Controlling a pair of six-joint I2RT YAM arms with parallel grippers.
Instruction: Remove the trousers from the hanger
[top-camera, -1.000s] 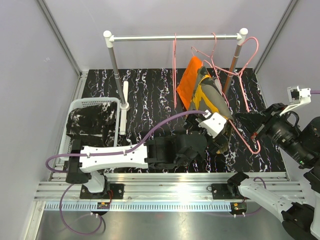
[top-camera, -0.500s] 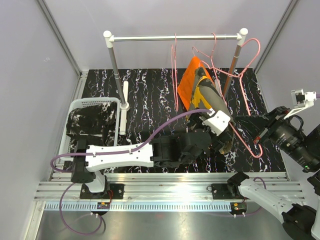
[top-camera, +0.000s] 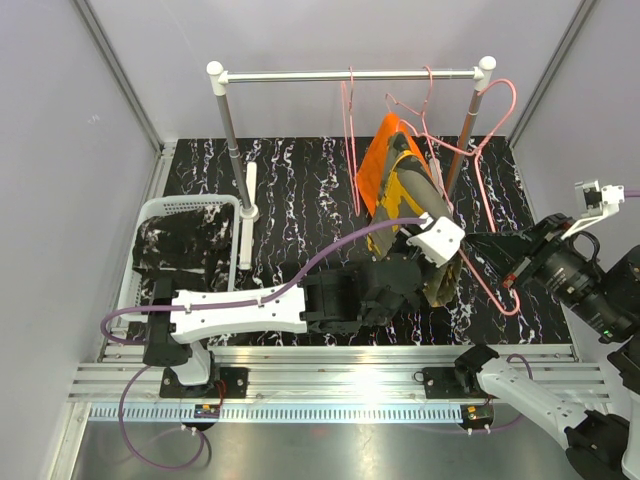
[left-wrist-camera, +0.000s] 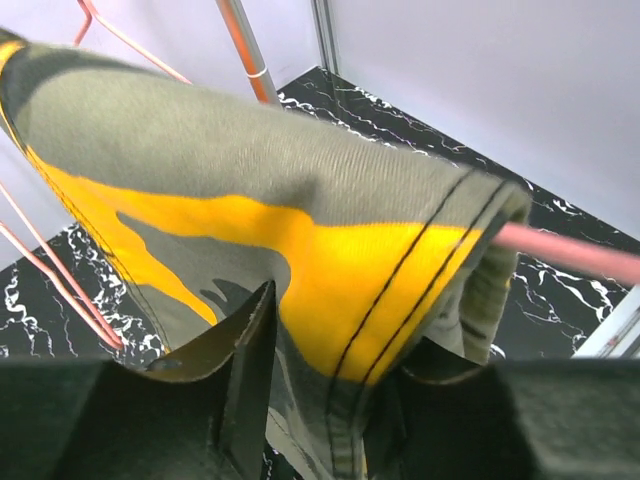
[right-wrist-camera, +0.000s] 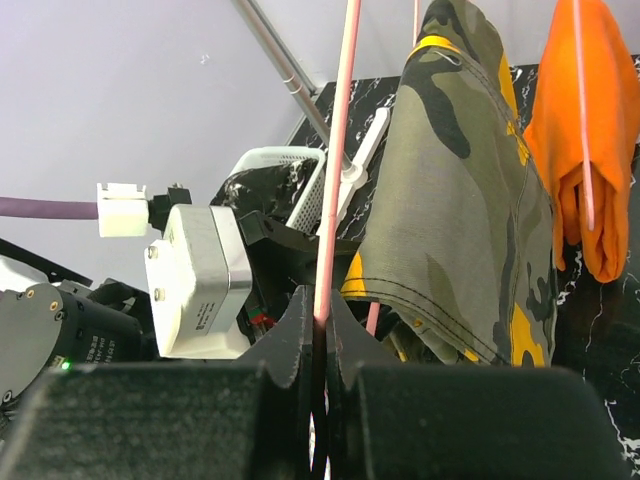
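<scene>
Camouflage and yellow trousers (top-camera: 408, 195) hang folded over a pink wire hanger (top-camera: 489, 215) by the rack's right post. My left gripper (top-camera: 436, 282) is closing on the trousers' lower hem. In the left wrist view the hem (left-wrist-camera: 345, 300) is inside the left gripper (left-wrist-camera: 335, 400), and the pink wire (left-wrist-camera: 575, 252) leaves the fold at right. My right gripper (top-camera: 513, 278) is shut on the hanger's lower end. The right wrist view has the wire (right-wrist-camera: 336, 190) rising from the shut right gripper (right-wrist-camera: 322, 322), with the trousers (right-wrist-camera: 455, 200) draped to its right.
An orange garment (top-camera: 377, 152) hangs on another hanger beside the trousers. Bare pink hangers (top-camera: 349, 130) hang from the rail (top-camera: 300, 75) between two posts (top-camera: 231, 140). A white basket (top-camera: 238, 235) with dark clothes stands at the left.
My left gripper has shifted slightly right and farther from me with the hem, bunching the trousers. The right arm kept the hanger's lower end nearly in place.
</scene>
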